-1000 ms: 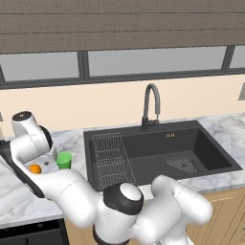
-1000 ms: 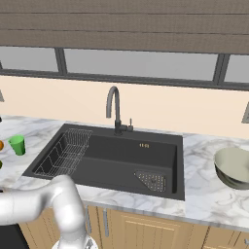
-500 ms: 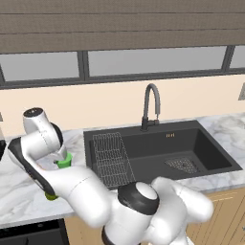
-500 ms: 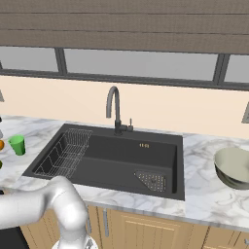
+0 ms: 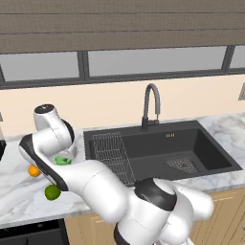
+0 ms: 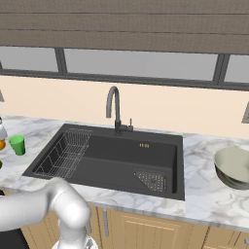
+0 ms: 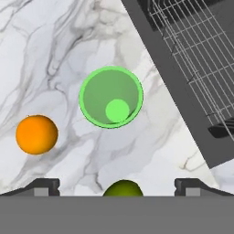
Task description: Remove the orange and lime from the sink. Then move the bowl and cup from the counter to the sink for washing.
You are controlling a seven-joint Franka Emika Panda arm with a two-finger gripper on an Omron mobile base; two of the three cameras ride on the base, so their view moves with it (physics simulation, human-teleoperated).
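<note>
Shifted slightly towards the sink over the left stretch of worktop [image 5: 19, 201] since a second ago, with the orange [image 7: 36, 134] and lime [image 7: 122, 188] now lying out on the marble beside the sink [image 6: 121, 155]. Jaws spread wide, holding nothing. Hovering above the cup [image 7: 111, 97], upright near the sink's left edge, dead ahead between the fingertips [image 7: 43, 186]. Bowl [image 6: 233, 168] waiting far right.
</note>
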